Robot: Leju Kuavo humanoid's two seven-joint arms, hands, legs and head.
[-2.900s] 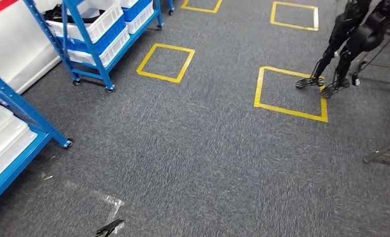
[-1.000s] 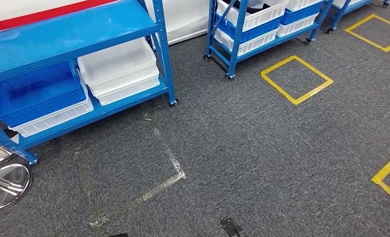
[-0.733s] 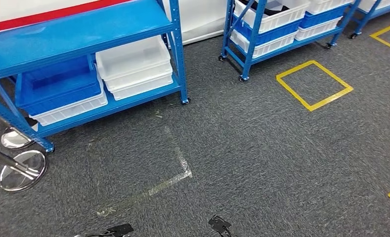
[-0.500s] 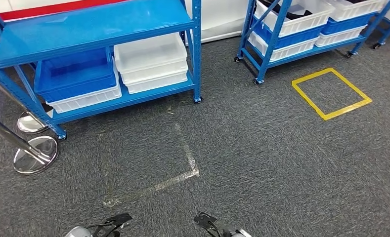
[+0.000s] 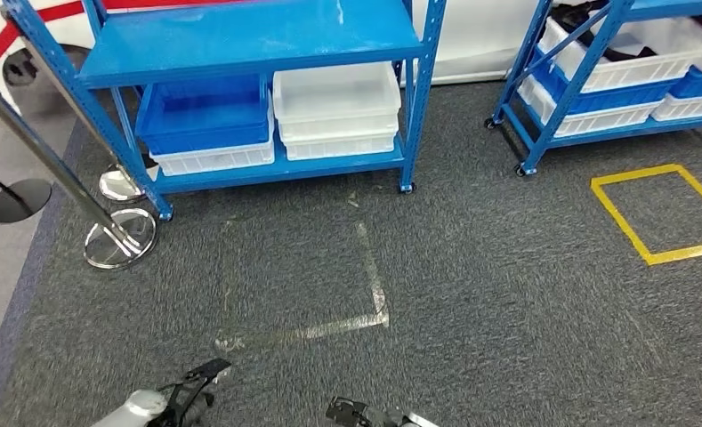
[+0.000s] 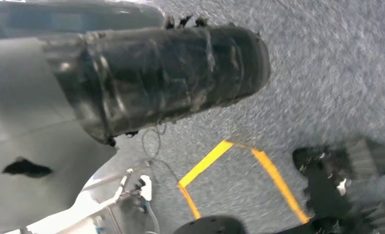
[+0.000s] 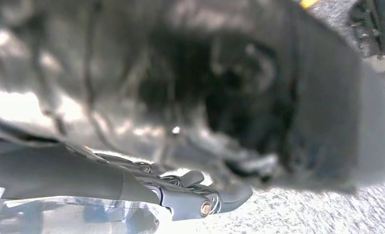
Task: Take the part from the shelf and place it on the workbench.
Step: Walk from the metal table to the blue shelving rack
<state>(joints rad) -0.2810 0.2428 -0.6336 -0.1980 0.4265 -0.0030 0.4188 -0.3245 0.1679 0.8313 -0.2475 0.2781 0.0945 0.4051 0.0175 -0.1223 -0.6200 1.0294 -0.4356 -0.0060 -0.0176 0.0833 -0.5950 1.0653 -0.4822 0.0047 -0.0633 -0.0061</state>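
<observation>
A blue shelf point(image 5: 249, 40) stands straight ahead, with a blue bin point(image 5: 205, 124) and a stack of white bins point(image 5: 338, 102) on its lower deck. To the right is a second blue shelf point(image 5: 569, 80), whose white bins point(image 5: 623, 62) hold dark things point(image 5: 587, 13) too small to identify. My left hand point(image 5: 191, 387) and right hand point(image 5: 356, 414) hang low at the bottom edge above the carpet. Up close, my left hand point(image 6: 156, 73) is a dark ribbed shape and my right hand point(image 7: 195, 195) is a blur. I cannot make out how the fingers of either hand lie.
Two chrome stanchion bases point(image 5: 120, 245) and a black round base point(image 5: 18, 200) stand left of the near shelf. A worn tape corner point(image 5: 374, 294) marks the grey carpet before it. At the right is a yellow floor square point(image 5: 658, 213).
The whole picture has shifted as I turned: the open floor with yellow squares gave way to the blue shelf, which slid from the left to straight ahead. My hands came further into view below.
</observation>
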